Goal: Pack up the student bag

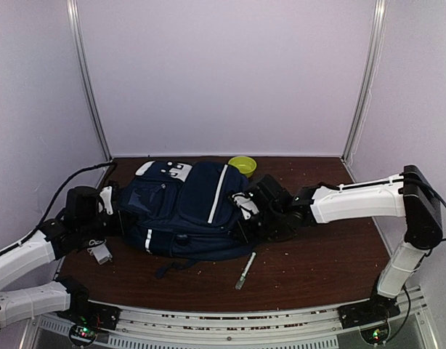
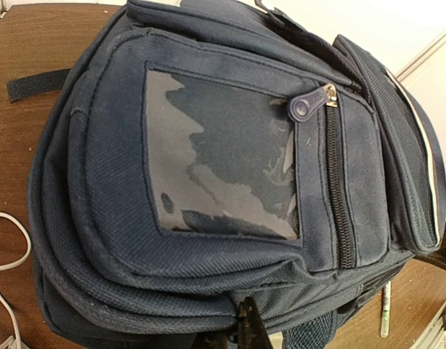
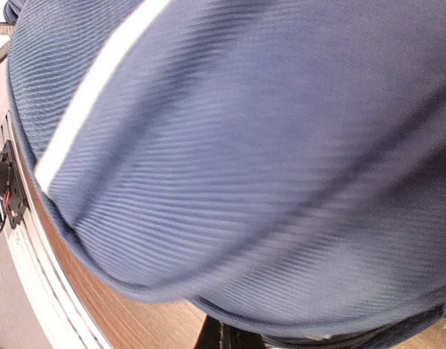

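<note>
left hand (image 1: 115,209) pressed together, against left end of student bag (image 1: 187,211); right hand (image 1: 242,211) pressed together, against right side. bag flat on desk (image 1: 317,262), centre of frame, pen (image 1: 245,270) just below.

You'll see the student bag (image 1: 187,211) lying mid-frame on the desk (image 1: 317,262). 1 bowl (image 1: 242,165) sits just behind it, above centre; 1 pen (image 1: 245,270) lies before it, below centre. The left pincer (image 1: 112,207) flanks its left edge, the right pincer (image 1: 245,207) its right.

The navy student bag (image 1: 187,211) (white stripe trim) lies flat on the table, front pocket zipped.
</note>
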Available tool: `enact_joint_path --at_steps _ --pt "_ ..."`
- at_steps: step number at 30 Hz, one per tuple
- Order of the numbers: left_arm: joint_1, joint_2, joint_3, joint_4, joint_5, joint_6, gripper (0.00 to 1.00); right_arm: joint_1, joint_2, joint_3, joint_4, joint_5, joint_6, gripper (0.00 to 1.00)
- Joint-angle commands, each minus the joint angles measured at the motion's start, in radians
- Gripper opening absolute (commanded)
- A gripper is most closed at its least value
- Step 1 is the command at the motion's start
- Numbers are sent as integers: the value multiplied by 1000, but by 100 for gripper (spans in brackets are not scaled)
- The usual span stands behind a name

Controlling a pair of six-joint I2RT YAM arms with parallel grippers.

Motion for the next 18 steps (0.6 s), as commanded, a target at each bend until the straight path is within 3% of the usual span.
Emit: enact_joint_path --at_steps 1,12,18 --pt "53 -39 47 9 -123 81 0 -65 -5 -55 -167 69 -105 0" --pt "84 -34 58 -14 -125 89 0 -107 -13 -15 -232 34 -222 0" --pt "85 -6 70 37 -44 118 0 -87 10 -37 -99 8 -142 1"
